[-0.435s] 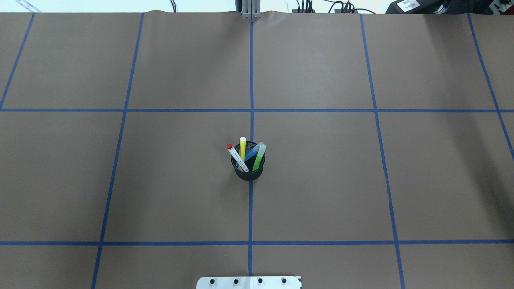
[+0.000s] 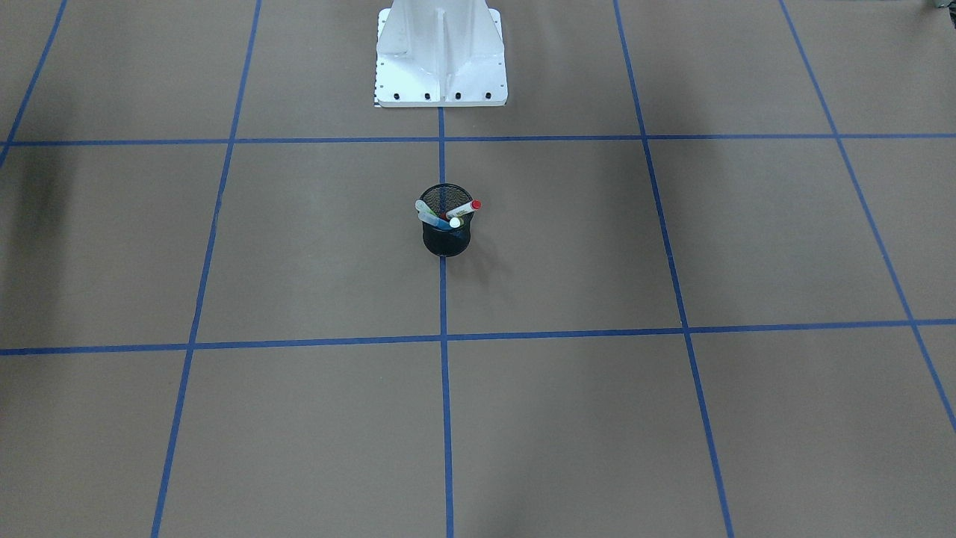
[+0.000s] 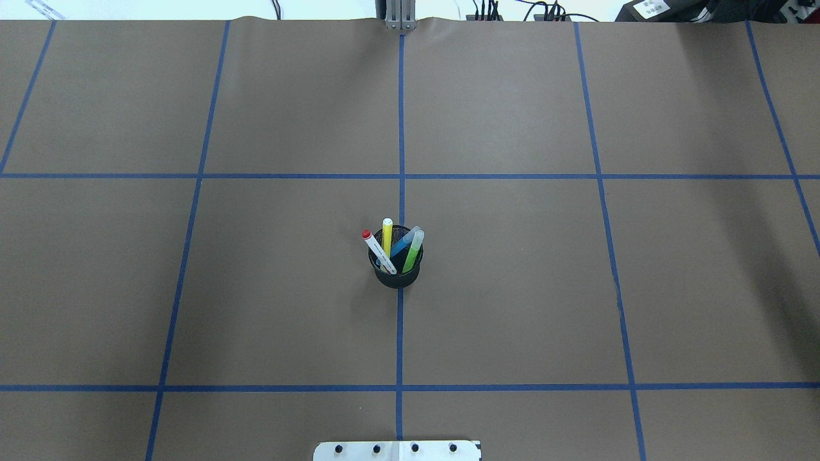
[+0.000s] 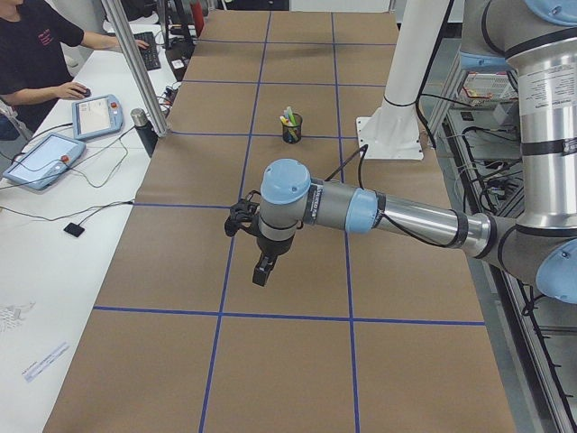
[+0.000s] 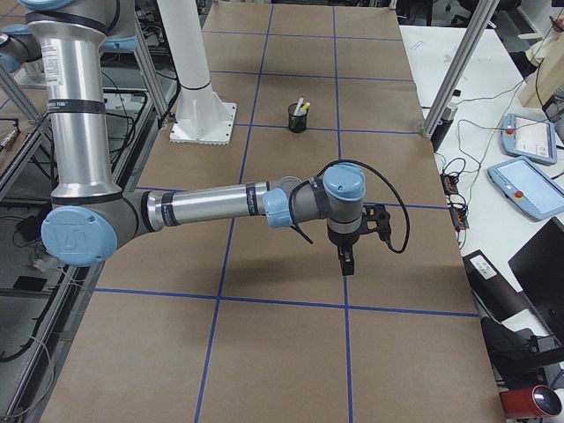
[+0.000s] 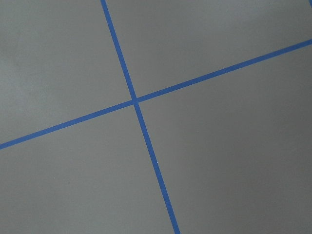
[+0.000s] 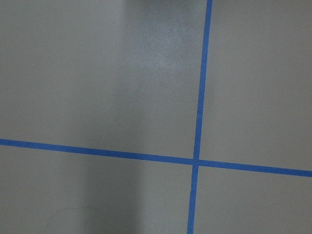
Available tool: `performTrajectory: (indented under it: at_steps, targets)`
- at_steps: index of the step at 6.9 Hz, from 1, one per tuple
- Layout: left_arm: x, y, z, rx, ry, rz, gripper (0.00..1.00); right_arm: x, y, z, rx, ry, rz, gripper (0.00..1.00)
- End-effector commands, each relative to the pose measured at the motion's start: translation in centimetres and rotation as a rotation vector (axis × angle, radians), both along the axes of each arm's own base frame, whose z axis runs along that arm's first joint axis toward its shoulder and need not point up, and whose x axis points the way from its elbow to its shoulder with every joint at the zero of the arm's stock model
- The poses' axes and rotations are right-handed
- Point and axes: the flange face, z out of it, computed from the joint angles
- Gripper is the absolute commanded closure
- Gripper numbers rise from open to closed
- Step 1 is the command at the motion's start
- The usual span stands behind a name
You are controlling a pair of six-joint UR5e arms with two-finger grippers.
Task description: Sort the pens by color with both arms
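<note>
Four pens stand together in a black mesh cup [image 3: 397, 276] at the table's middle: a white one with a red cap [image 3: 378, 251], a yellow one [image 3: 387, 235], a blue one [image 3: 403, 243] and a green one [image 3: 413, 251]. The front-facing view shows the same cup [image 2: 445, 240]. My left gripper [image 4: 262, 271] hangs over the table far from the cup [image 4: 291, 133], toward the left end. My right gripper [image 5: 345, 261] hangs near the right end, also far from the cup [image 5: 298, 119]. I cannot tell whether either is open or shut. Both wrist views show only brown paper and blue tape.
Blue tape lines [image 3: 401, 176] divide the brown table into squares. The white robot base [image 2: 441, 56] stands behind the cup. A person [image 4: 36, 54] sits at a side desk with tablets [image 4: 41, 155]. Metal posts [image 4: 135, 63] rise at the far edge.
</note>
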Motion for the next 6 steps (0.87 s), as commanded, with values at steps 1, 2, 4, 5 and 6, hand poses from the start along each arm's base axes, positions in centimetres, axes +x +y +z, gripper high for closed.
performTrajectory:
  at_steps: [1,2,4,5,6]
  targets:
    - [0.0,0.0,0.0,-0.005,0.003,-0.001,0.01,-2.7,-2.1,-3.2,0.066,-0.012,-0.055,0.00]
    - [0.0,0.1,0.3,-0.017,0.004,-0.003,0.01,-6.2,-3.7,-6.1,0.114,-0.024,-0.114,0.00]
    - [0.0,0.2,0.7,-0.031,0.005,-0.005,0.01,-14.1,-7.7,-14.8,0.151,-0.063,-0.224,0.01]
    - [0.0,0.3,1.0,-0.037,0.005,-0.006,0.01,-17.7,-9.0,-19.8,0.150,-0.092,-0.275,0.01]
    - [0.2,0.3,0.8,-0.041,0.026,-0.005,0.01,-20.1,-8.2,-21.8,0.160,-0.115,-0.303,0.01]
